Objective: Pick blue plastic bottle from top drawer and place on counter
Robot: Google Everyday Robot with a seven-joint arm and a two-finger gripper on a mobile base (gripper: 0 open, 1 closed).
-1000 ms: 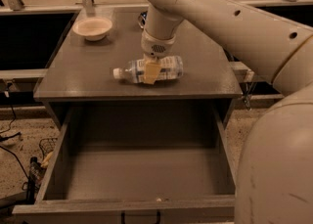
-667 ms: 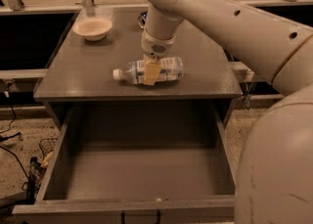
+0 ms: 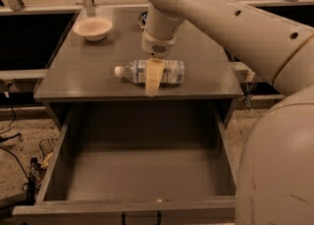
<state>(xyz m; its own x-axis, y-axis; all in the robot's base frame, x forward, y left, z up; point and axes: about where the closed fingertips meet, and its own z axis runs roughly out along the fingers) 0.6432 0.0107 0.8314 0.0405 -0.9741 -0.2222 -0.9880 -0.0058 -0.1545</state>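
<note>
Gripper (image 3: 153, 75) at front middle of bench (image 3: 78, 79), lowered over midsection of blue plastic bottle (image 3: 172, 71). Bottle lies flat on bench near front edge, long axis side to side, white cap at view's left. Jaws straddle bottle across its short axis; they are open and have let go. Top drawer (image 3: 137, 208) stands pulled out below. Judgement: bottle placed; straight upward retreat likely left.

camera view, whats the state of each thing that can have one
blue plastic bottle: lying on its side on the counter, cap on
top drawer: pulled open, looks empty
bowl: upright near the counter's far edge
hand: astride the bottle's middle
</note>
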